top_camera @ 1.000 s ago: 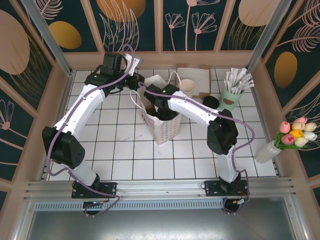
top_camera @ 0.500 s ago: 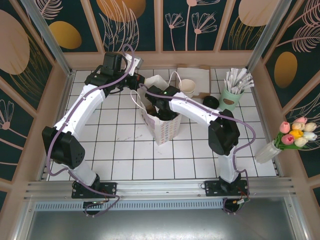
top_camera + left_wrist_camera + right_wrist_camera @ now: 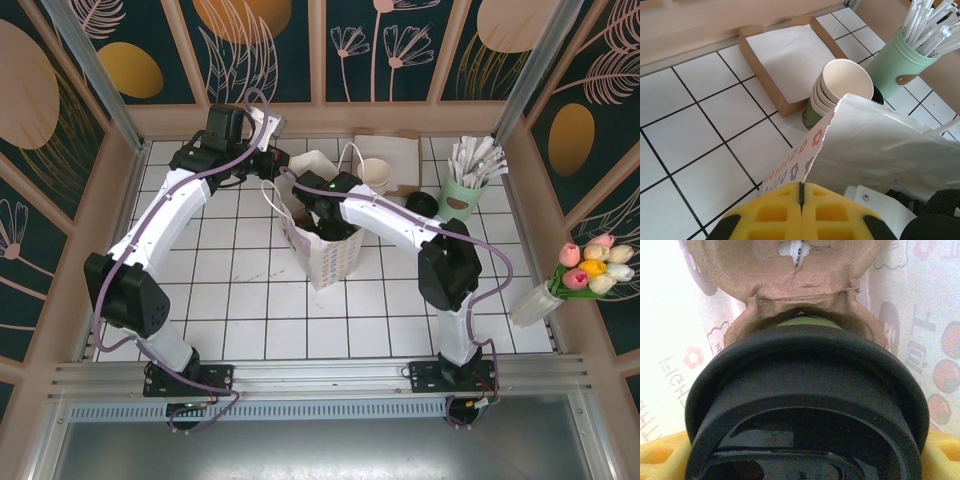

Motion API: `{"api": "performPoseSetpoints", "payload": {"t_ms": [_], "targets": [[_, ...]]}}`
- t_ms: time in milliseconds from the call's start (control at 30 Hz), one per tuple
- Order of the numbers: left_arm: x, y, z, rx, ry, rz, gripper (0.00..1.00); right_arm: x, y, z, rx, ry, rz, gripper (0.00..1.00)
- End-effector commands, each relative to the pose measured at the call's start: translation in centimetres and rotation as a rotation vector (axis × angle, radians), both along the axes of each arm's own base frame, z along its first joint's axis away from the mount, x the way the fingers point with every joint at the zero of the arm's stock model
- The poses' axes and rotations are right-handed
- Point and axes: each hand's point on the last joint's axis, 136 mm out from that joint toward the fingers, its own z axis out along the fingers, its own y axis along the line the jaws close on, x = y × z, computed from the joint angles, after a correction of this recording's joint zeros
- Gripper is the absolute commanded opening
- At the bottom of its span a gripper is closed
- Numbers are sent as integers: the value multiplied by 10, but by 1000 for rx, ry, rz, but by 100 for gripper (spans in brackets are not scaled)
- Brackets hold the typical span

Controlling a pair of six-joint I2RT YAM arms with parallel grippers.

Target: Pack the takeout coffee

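Coffee [image 3: 805,405] low inside bag [image 3: 325,255], black lid up, clamped on both sides between yellow fingers [image 3: 660,460] of right gripper [image 3: 330,220]. Just beyond lid, strip of green cup wall against brown pulp carrier [image 3: 790,285], with flower-printed bag walls all around. Left gripper [image 3: 801,192] pressed together on bag's rim, paper pinched in the seam. Farther off, cup stack [image 3: 840,90] just behind bag, then napkin tray [image 3: 785,55] touching stack, and straw holder [image 3: 900,60] off to the right.
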Motion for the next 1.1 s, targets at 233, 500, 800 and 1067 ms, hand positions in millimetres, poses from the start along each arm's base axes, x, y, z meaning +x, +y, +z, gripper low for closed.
{"api": "performPoseSetpoints", "payload": {"t_ms": [233,500,800,1067], "targets": [[-3,3,15,-10,-40,5,0,-6,-16,-22,-44,56,-2,47],[-3,2,15,-13,-38,5,0,-3,-13,-23,-28,46,-5,47],[-3,3,13,-10,-33,12,0,3,-10,-21,-12,20,-3,47],[-1,1,15,-19,-31,9,0,8,-4,-13,27,-21,10,46]]}}
